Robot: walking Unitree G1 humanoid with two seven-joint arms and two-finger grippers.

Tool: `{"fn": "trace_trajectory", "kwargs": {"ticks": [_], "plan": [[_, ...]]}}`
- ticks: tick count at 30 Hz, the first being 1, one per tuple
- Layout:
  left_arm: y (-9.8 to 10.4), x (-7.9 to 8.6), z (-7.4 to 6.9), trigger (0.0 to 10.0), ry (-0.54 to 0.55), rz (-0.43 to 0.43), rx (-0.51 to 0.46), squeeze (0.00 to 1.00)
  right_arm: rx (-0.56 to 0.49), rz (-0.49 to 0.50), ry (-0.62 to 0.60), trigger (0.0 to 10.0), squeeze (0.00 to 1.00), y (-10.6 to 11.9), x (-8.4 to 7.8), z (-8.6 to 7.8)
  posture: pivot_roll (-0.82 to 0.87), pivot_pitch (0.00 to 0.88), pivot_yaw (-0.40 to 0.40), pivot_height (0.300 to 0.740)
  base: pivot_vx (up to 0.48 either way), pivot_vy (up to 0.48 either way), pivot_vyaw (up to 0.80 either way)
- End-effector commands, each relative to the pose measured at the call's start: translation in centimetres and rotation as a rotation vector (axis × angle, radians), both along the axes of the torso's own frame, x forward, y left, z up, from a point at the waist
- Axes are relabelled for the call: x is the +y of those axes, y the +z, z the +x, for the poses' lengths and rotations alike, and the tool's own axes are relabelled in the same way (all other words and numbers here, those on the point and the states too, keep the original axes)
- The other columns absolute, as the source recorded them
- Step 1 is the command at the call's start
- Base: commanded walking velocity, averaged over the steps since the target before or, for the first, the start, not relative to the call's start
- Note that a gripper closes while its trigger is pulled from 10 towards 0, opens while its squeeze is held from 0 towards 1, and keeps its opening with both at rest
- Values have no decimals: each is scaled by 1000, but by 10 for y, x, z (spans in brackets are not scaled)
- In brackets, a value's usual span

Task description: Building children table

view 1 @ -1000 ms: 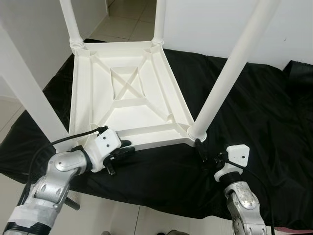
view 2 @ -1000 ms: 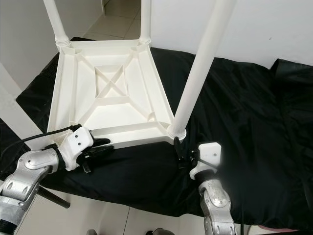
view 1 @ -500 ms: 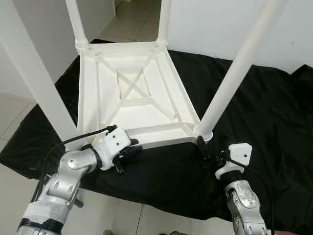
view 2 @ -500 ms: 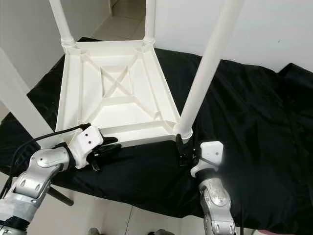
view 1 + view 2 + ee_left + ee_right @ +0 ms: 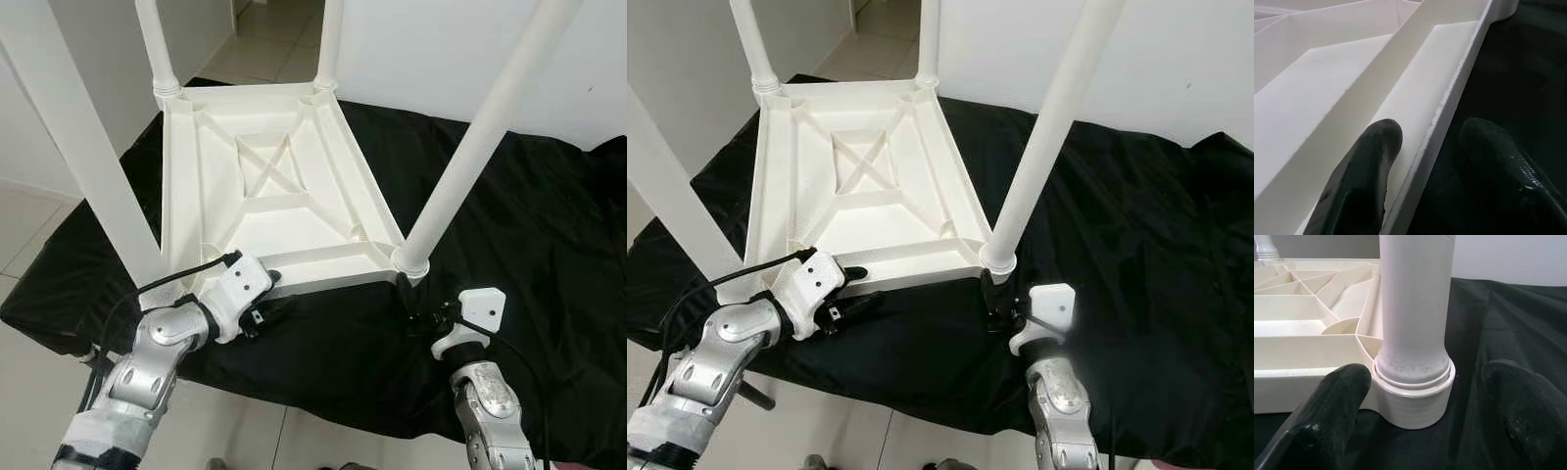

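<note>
I have the children's table [image 5: 274,191] lying upside down on a black cloth [image 5: 519,225] across the centre of the head view, its ribbed underside facing up and four white legs standing out of the corner sockets. The two far legs rise at the top of the frame; the near ones cross upper left and upper right.

My left claw [image 5: 271,309], lower left, is spread and straddling the near rim [image 5: 1449,105] of the tabletop — one finger [image 5: 1364,171] inside the tray, the other outside over the cloth. It is not yet pinching.

My right claw [image 5: 419,309], lower right, is also spread, one finger on either side of the near-right leg [image 5: 1415,308] just where it meets its socket collar [image 5: 1418,399]; neither finger looks to touch.

I judge this to be moulded plastic: light, stiff, hollow, and smooth enough to slip. The long legs will make it top-heavy and awkward once lifted. The rim should suit a pinch, being thin and backed by ribs. For the leg I would hold low, near the collar — higher up, any push could lever the socket.
</note>
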State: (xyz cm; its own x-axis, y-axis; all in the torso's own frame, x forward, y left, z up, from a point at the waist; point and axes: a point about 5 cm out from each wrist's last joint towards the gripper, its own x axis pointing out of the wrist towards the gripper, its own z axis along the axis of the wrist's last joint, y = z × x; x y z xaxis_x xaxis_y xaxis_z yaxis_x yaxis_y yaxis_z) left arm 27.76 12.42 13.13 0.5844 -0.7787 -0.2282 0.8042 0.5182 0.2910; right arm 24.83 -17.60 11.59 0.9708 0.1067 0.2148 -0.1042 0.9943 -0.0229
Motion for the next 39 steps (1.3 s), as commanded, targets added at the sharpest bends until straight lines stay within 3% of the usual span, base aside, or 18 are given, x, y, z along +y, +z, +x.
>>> {"fn": "trace_trajectory", "kwargs": {"ticks": [1,12,16,21,24,27,31,39], "plan": [[-10,0,-12,10000,-79,-15,93,0,13,8,-1,10000,0,-4,-2,-1,27,129,-64,740,0,0,0],[13,6,-37,10000,-195,-117,79,0,10,31,112,10000,0,0,3,-6,30,132,-70,740,0,0,0],[32,-6,-61,10000,-259,-206,43,0,26,44,276,10000,0,5,14,-12,31,136,-70,740,0,0,0],[43,-13,-69,10000,-267,-292,50,0,38,48,356,10000,0,8,15,-12,40,132,-76,740,0,0,0],[42,-14,-71,10000,-269,-290,50,0,42,52,374,10000,0,9,15,-11,40,132,-76,740,0,0,0],[36,-18,-74,10000,-231,-201,-23,0,42,61,424,10000,0,14,16,-11,53,123,-81,740,0,0,0],[38,-21,-73,10000,-171,-274,-11,0,21,84,448,10000,0,21,18,-3,60,118,-77,740,0,0,0],[41,-17,-67,10000,-91,-317,-4,0,2,153,485,10000,16,30,22,10,70,108,-75,740,0,0,0]]}}
